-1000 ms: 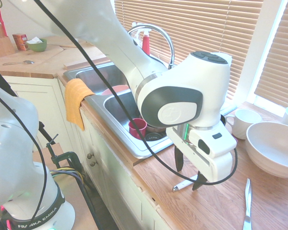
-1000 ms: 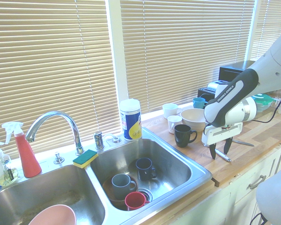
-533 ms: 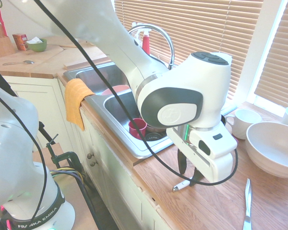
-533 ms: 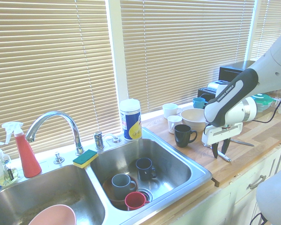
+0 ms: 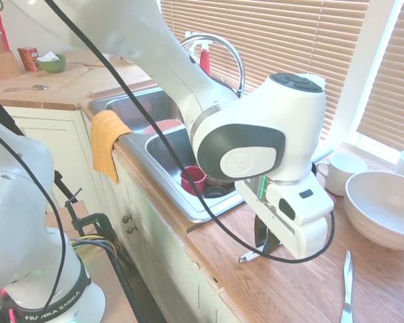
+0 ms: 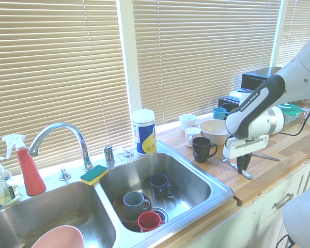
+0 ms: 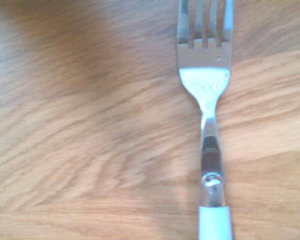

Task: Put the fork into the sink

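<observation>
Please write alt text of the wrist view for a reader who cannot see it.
A fork lies flat on a wooden countertop, seen from close above: silver tines and neck, then the start of a white handle.

Two ext cams face sink (image 6: 196, 178) from opposite ends; wrist cam looks down (close) at counter (image 7: 90, 150).

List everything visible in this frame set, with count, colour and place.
fork: 1, white handle, silver tines, on the counter under the claw
sink: 1, steel, two basins
mugs in sink: 3, grey, navy, red, right basin
pink bowl: 1, left basin
sponge: 1, yellow-green, behind sink
spray bottle: 1, red, by faucet
black mug: 1, counter
knife: 1, silver, counter
white bowl: 1, counter
claw: 1, shut on fork
</observation>
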Robot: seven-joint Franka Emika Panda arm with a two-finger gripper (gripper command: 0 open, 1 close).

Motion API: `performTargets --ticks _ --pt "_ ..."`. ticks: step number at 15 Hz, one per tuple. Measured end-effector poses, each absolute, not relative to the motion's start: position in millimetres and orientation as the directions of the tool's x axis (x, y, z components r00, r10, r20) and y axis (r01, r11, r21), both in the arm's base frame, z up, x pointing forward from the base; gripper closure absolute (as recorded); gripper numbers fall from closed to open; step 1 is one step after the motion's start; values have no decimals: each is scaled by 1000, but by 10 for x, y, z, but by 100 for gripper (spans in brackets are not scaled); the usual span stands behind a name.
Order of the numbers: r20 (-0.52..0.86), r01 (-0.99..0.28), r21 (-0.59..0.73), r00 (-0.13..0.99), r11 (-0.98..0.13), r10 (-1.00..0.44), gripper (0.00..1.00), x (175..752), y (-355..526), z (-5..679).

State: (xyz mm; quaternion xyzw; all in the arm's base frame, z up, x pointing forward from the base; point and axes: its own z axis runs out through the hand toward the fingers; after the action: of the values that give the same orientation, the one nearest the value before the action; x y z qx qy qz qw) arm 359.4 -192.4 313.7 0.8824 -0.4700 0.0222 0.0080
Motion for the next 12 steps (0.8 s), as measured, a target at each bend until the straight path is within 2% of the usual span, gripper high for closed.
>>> performTargets --ticks 5,10,12 --pt "24 -832 -2 555 -555 -831 100 3504 -1882 3315" --pt "63 -821 -41 567 -570 -821 100 3304 -1608 4507" --pt "91 -795 -60 598 -603 -797 100 3455 -1230 4865"
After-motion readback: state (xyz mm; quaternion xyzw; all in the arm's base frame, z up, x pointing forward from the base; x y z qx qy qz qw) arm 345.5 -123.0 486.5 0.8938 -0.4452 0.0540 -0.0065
